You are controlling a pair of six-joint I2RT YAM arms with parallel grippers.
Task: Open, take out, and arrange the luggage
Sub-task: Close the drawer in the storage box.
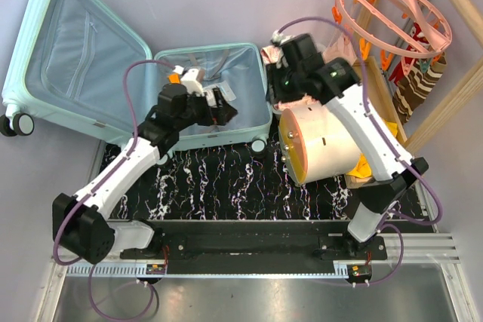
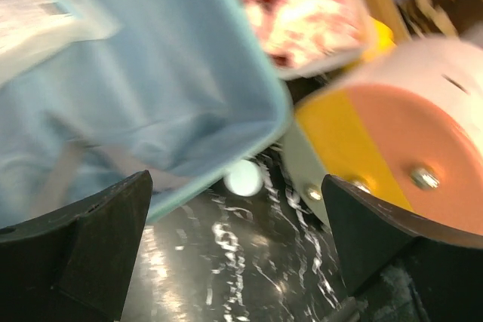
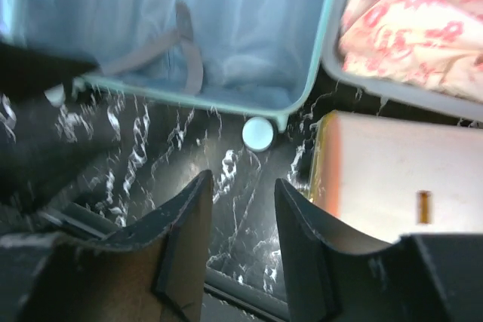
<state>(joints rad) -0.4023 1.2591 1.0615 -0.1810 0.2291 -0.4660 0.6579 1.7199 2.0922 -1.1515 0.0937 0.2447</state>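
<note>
Top external: ribbed hard-shell luggage [image 1: 83, 43] open, fabric-lined; left hand [image 2: 235, 182] spread wide, right hand [image 3: 241, 186] part-spread, empty.

The jaws of the left gripper [image 2: 235, 186] stand wide apart above the black marbled counter [image 2: 226, 269]. Upper left: the luggage [image 2: 151, 88], grey-blue lining exposed, one wheel [image 2: 243, 177] below its corner. Right: a cream cylinder [image 2: 423, 148] (orange end facing the camera). Top: pink patterned fabric [image 2: 302, 5], blurred.
</note>
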